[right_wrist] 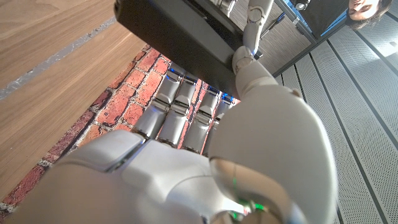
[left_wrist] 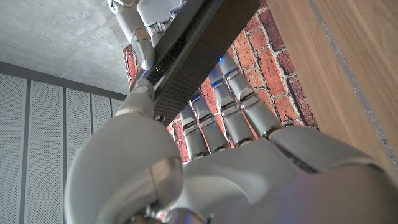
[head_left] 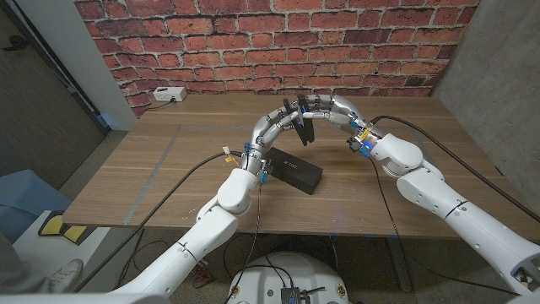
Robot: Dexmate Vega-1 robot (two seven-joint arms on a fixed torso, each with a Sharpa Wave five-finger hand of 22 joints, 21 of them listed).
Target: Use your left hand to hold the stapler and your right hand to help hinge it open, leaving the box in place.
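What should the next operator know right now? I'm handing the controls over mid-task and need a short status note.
Left robot hand: raised above the table, gripping the black stapler; its fingers wrap the stapler body.
Right robot hand: also on the stapler from the other side, fingers closed on it.
Stapler: held in the air between both hands, above the far middle of the wooden table.
Black box: lying on the table below the hands, untouched.
Done: stapler picked up, both hands in place.
Left: hinge it open; whether it has started to open cannot be told.
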